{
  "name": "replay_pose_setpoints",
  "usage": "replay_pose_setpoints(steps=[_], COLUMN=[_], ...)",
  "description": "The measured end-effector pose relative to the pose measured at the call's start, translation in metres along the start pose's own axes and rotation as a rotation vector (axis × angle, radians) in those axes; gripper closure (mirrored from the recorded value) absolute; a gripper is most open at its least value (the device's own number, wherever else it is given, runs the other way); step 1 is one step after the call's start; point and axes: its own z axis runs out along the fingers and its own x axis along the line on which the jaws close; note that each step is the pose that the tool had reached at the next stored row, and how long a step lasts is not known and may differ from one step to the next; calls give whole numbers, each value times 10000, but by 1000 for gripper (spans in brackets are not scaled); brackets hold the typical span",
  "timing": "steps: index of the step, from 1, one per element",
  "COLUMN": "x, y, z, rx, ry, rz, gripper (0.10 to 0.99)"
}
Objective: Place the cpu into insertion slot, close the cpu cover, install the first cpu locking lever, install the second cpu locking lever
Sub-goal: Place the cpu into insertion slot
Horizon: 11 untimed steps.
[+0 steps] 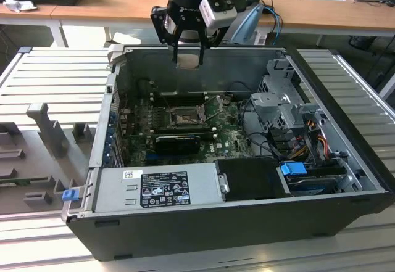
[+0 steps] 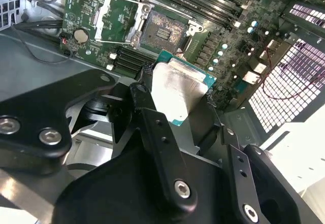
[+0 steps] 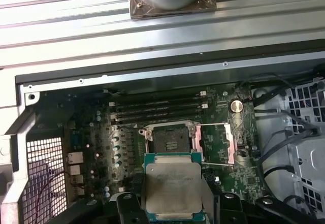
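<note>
My gripper (image 1: 187,57) hangs above the far wall of the open computer case, shut on the cpu (image 1: 187,61). Both wrist views show the cpu (image 2: 177,89) (image 3: 172,186) as a flat silvery square on a green base, pinched between the black fingers (image 2: 147,107). The insertion slot (image 3: 170,138) (image 2: 163,31) (image 1: 183,119) lies empty on the green board, below and ahead of the cpu. Beside it the cpu cover (image 3: 216,142) (image 2: 109,16) is swung open. Thin wire levers (image 3: 213,124) stand released beside the cover.
Long black ribbed memory slots (image 3: 157,107) run along the socket's far side. A long black card (image 1: 179,141) lies in front of the socket. The power supply (image 1: 166,185), a drive cage (image 1: 284,102) with cables (image 1: 308,139), and the case walls (image 1: 203,53) enclose the board.
</note>
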Motion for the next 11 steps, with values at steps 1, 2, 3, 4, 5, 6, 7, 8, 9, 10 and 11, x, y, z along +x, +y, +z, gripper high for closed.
replay_pose_setpoints(steps=[1,2,3,4,5,6,7,8,9,10,11], x=[0,0,0,0,0,0,0,0,0,0,0], y=[0,0,0,0,0,0,0,0,0,0,0], z=[0,1,1,1,2,3,3,3,3,4,4], rx=[-1,-1,-2,-3,-5,-7,-8,-8,-9,-10,-11], ry=[-4,-6,-7,-10,-20,-27,-30,-33,-36,-39,-43], rz=[44,62,80,113,229,305,335,366,406,436,473], gripper=[557,557,557,557,557,557,557,557,557,557,557])
